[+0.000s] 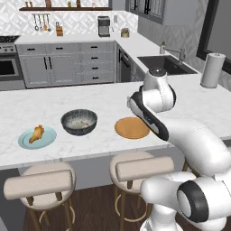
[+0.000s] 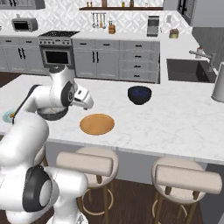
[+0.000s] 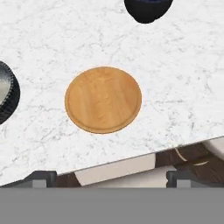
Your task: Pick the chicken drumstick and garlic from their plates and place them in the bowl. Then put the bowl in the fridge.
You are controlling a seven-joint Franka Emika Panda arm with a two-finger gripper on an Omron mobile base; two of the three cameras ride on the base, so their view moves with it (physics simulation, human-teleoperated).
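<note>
Spread wide and holding nothing, the fingers are seen above the bare round orange-tan wooden plate.
A golden drumstick is seen on the pale blue-green plate, left of the speckled dark grey bowl on the white marble tabletop.

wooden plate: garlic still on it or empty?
Empty. The hand view shows the orange-tan plate with bare wood grain; both base views agree.
</note>
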